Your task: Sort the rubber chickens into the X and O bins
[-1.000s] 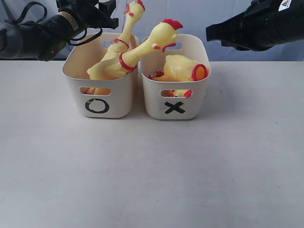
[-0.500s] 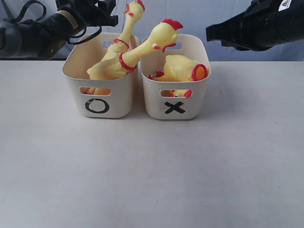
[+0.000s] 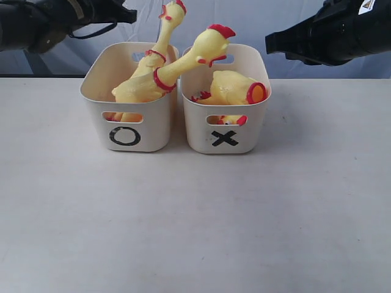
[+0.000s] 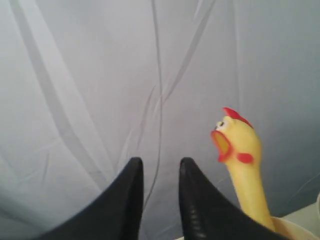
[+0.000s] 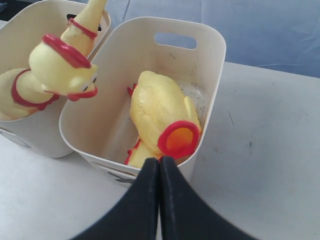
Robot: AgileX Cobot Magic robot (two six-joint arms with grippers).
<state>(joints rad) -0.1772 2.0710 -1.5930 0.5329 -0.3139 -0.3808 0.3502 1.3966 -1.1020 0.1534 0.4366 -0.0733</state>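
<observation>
Two long-necked rubber chickens (image 3: 146, 82) lie in the O bin (image 3: 127, 125); one neck stands upright (image 3: 168, 30), the other leans over the X bin (image 3: 211, 46). The X bin (image 3: 227, 131) holds the headless body (image 3: 235, 88) and the loose head (image 3: 232, 119). My left gripper (image 4: 160, 167) is open and empty, raised behind the O bin, with a chicken's head (image 4: 237, 142) beside it. Held above the front of the X bin (image 5: 210, 65), my right gripper (image 5: 160, 162) is shut and empty, with the headless body (image 5: 160, 115) below it.
Both bins stand side by side at the back of a white table (image 3: 195, 213). A grey cloth backdrop (image 4: 100, 75) hangs behind. The left arm (image 3: 36, 21) and right arm (image 3: 330, 30) hover at the top corners.
The left arm has pulled up and back to the left, away from the O bin. The right arm and the chickens have not moved.
</observation>
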